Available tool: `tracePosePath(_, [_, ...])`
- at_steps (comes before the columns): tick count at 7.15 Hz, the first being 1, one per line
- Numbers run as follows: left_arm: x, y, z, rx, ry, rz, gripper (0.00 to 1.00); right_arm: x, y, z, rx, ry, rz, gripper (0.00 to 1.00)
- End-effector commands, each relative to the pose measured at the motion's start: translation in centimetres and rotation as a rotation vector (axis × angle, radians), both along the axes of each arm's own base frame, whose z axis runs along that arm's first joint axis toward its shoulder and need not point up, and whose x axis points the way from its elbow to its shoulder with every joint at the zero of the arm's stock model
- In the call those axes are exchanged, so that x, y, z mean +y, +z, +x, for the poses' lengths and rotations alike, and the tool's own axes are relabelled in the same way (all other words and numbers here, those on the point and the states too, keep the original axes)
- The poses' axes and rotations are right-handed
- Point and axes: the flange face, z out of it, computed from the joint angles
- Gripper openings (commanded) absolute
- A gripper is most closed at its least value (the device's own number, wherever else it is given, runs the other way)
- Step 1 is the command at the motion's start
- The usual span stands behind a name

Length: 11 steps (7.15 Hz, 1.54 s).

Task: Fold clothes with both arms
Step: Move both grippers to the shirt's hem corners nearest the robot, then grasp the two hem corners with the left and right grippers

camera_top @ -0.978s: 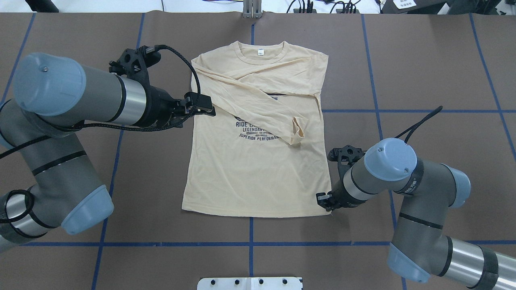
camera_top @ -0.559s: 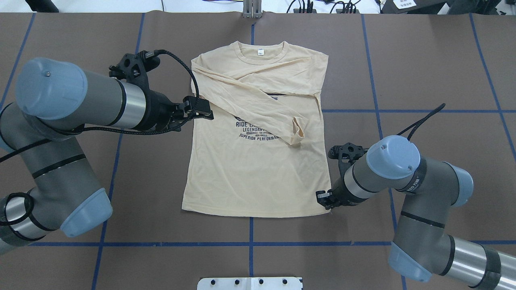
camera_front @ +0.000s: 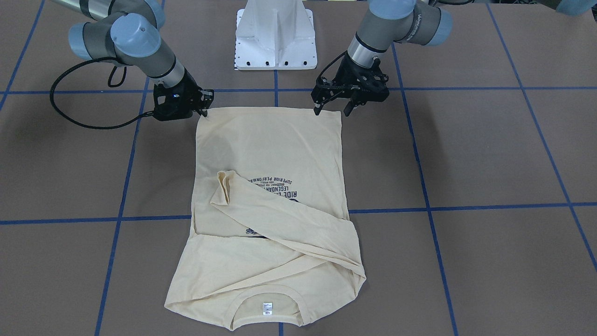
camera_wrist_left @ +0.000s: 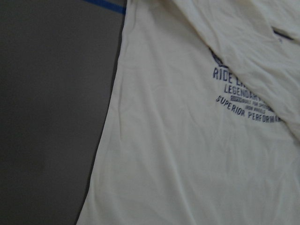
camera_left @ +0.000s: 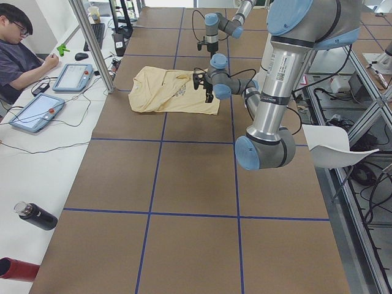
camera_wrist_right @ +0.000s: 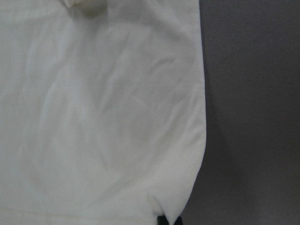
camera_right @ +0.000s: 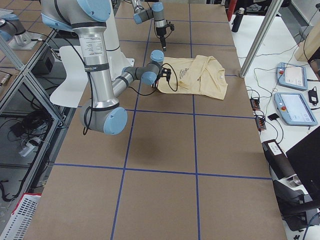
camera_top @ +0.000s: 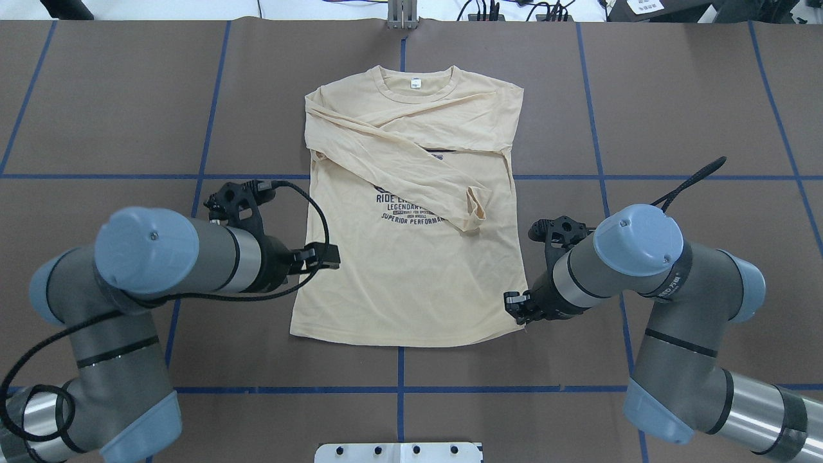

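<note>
**A:** Left claw [camera_front: 332, 109], what state?

**B:** Released. Both fingers are seen spread apart and nothing is gripped. It's held above the bench [camera_top: 675, 96], approx. over the near hem corner of the T-shirt [camera_top: 398, 283]. No contact w/ the cloth can be made out. In its wrist view only cloth and bench are seen, no fingers.

**A:** Right claw [camera_top: 518, 314]?

**B:** It's set low at the other hem corner, right against the cloth edge. Two dark fingertips are seen at that corner in the wrist view. The corner is clamped between the shut jaws.

**A:** And the shirt itself?

**B:** It's laid flat on the bench, front side up, betw. the two claws. The hem is at the claw end. The collar [camera_top: 418, 90] and white neck label [camera_top: 415, 82] are at the far end, well away from both.

**A:** Sleeves?

**B:** Both are folded in across the chest. The upper sleeve [camera_top: 398, 161] is laid diagonally, cuff toward the right claw's side, and the print [camera_top: 411, 209] is partly covered by it. The lower body is left smooth, with only slight wrinkles seen near the right claw.
</note>
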Motion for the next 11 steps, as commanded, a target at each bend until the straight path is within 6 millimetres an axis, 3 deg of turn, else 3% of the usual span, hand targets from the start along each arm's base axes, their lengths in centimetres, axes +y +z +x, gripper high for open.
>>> tracePosePath(1, [3.3, 2.9, 1.8, -0.055, 0.044, -0.012, 0.89, -0.1, -0.5, 0.2, -0.009, 0.013, -0.008, 0.0])
tracePosePath(4, [3.4, 5.1, 3.3, -0.146, 0.05, -0.026, 0.83, -0.5, -0.7, 0.9, -0.014, 0.039, -0.04, 0.0])
tracePosePath(7, [3.3, 4.7, 3.5, -0.14, 0.051, -0.025, 0.73, -0.8, -1.0, 1.4, -0.021, 0.043, -0.039, 0.0])
tracePosePath(8, [3.3, 4.7, 3.5, -0.141, 0.052, -0.024, 0.6, -0.9, -1.0, 1.6, -0.022, 0.046, -0.04, 0.0])
tracePosePath(9, [3.3, 4.8, 3.5, -0.142, 0.051, -0.023, 0.57, -0.9, -1.0, 1.6, -0.022, 0.046, -0.04, 0.0])
tracePosePath(11, [3.5, 5.0, 3.9, -0.149, 0.053, -0.023, 0.57, -1.1, -1.0, 1.7, -0.022, 0.049, -0.04, 0.0])
